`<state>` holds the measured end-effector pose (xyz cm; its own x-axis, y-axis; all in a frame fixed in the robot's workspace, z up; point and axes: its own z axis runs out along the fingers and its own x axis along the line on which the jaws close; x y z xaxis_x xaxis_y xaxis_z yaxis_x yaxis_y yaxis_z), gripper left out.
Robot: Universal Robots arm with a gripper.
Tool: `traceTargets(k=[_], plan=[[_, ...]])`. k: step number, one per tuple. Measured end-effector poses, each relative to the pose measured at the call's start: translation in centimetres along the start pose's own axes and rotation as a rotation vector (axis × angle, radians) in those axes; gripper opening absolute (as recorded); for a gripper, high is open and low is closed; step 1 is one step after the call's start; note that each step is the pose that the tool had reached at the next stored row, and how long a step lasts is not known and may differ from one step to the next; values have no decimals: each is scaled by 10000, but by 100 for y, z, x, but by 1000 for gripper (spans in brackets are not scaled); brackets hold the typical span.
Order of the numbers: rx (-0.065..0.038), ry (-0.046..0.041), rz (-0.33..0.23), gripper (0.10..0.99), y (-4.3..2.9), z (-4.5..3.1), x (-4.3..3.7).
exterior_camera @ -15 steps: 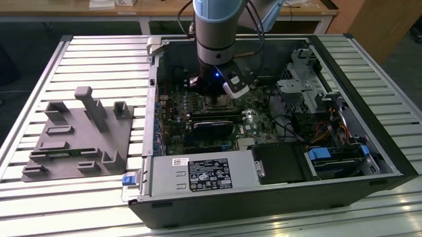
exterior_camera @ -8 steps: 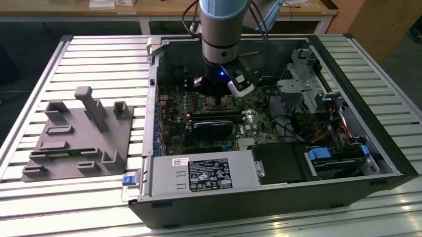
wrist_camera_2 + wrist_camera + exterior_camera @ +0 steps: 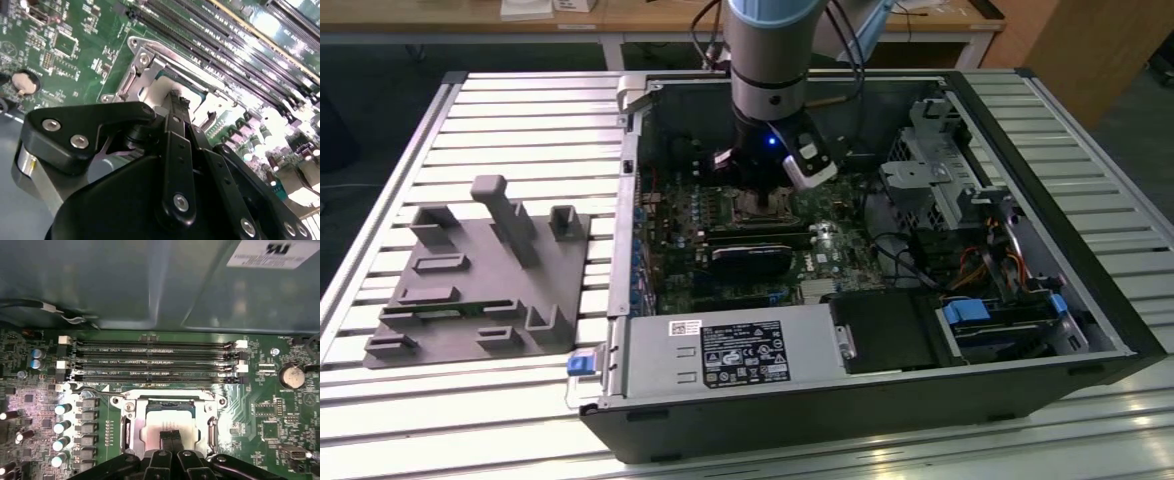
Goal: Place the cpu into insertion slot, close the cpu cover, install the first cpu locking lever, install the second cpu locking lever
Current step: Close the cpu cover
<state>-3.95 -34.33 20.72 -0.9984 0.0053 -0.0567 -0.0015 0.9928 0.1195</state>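
The insertion slot sits on the green board inside the open computer case. The cpu lies flat in it, its grey top shining. The silvery cpu cover lies down around the cpu, framing it through its window, and also shows in the second wrist view as the cover. My gripper is shut, its two black fingertips pressed together right over the cpu's top, holding nothing. In the exterior view the gripper hangs straight down over the slot.
Long memory slots run just beyond the socket, with capacitors on one side and a coin cell on the other. A black card, power supply and drive cage crowd the case. A grey fixture stands on the slatted table.
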Motion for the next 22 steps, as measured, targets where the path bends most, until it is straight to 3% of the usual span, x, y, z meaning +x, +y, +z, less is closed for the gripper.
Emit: traceTargets(k=[5, 10, 12, 19, 22], plan=[[33, -1, -4, 106, 12, -72, -6], [292, -25, -20, 106, 46, -70, 47], [349, -24, -23, 106, 57, -69, 53], [393, -24, -27, 106, 68, -144, 37], [461, -24, -25, 106, 69, -152, -7]])
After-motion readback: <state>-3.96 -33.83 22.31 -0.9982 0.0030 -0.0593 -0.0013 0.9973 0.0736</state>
